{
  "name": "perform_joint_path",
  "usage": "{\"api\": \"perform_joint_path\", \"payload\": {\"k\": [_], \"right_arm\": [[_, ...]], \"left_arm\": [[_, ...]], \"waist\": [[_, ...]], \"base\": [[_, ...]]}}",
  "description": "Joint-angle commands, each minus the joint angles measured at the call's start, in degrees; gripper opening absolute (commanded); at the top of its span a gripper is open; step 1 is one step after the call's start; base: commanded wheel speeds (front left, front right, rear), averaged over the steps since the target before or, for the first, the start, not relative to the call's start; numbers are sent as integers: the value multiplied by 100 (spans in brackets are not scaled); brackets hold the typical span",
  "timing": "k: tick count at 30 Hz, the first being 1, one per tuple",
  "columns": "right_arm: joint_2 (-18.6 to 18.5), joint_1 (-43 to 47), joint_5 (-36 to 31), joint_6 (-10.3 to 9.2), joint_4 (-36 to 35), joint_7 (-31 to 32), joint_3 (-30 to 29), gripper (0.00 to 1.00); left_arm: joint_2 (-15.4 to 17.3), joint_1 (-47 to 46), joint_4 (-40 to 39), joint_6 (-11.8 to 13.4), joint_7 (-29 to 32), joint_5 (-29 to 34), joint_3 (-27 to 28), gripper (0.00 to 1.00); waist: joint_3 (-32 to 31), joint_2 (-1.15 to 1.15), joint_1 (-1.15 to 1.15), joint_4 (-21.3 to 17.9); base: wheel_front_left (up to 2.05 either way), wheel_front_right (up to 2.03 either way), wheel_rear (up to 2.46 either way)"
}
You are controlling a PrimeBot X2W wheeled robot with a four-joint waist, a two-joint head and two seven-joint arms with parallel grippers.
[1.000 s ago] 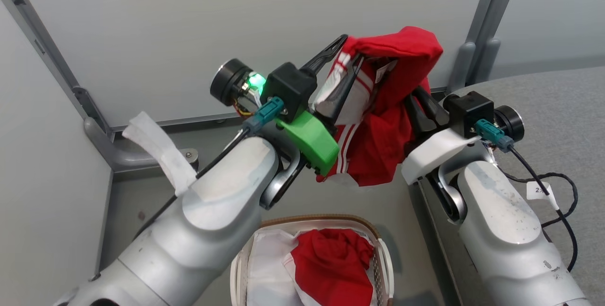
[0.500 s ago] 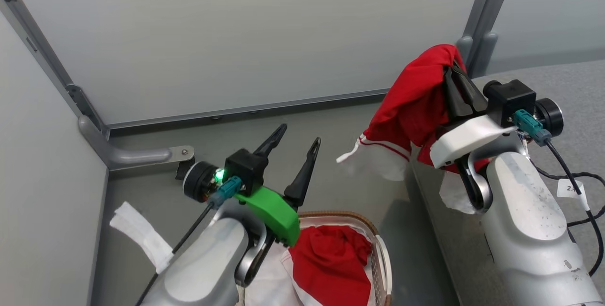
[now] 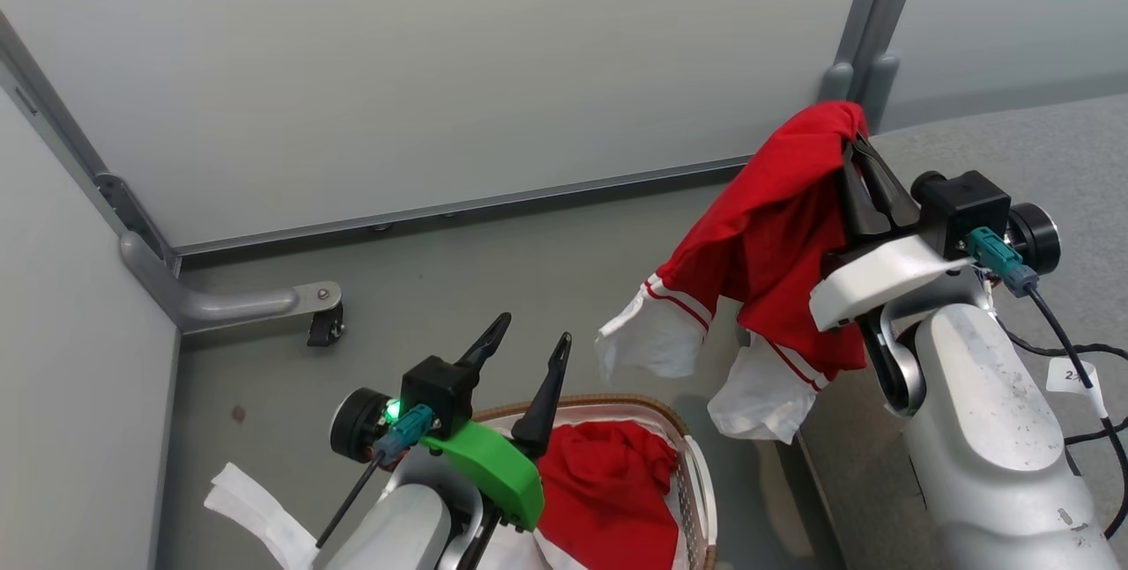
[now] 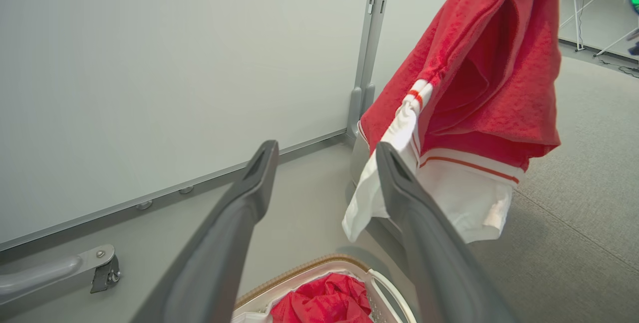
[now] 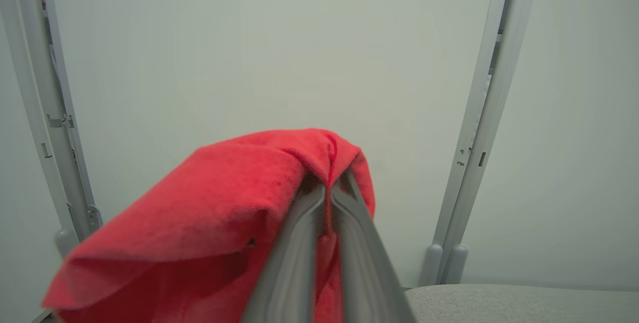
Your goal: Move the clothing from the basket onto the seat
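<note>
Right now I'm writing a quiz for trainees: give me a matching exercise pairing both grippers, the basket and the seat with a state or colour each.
Things:
1 left gripper
2 right gripper
3 basket
4 seat

States:
A grey, on the right
B shut on a red garment
C open, holding nothing
D white, red clothing inside

Pairs: 1-C, 2-B, 3-D, 4-A

Pale partition panels (image 3: pixel 441 68), grey metal post (image 3: pixel 868 15), curved support foot (image 3: pixel 238 306) with black caster (image 3: pixel 324 328) — grey floor (image 3: pixel 493 288)
</note>
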Motion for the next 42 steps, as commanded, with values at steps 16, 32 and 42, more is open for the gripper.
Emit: {"api": "perform_joint_path", "payload": {"k": [16,32,42], "right_arm": [[-20,149,-466,-5,-271,-12,-415,0],[-18,-611,-936,-5,-530,-12,-1437,0],[-835,-2410,-1355,-5,-424,-12,-2150,0]], "left_arm": [[-157,280,-255,-170,-21,456,266,100],[-155,-195,-679,-194,-20,623,-46,100],[-156,-797,-834,-199,-14,885,55,100]], "waist": [[267,0,0,-1286],[1268,0,0,-1366],[2557,0,0,-666]], "base": [[0,0,0],[0,0,0],[0,0,0]]}}
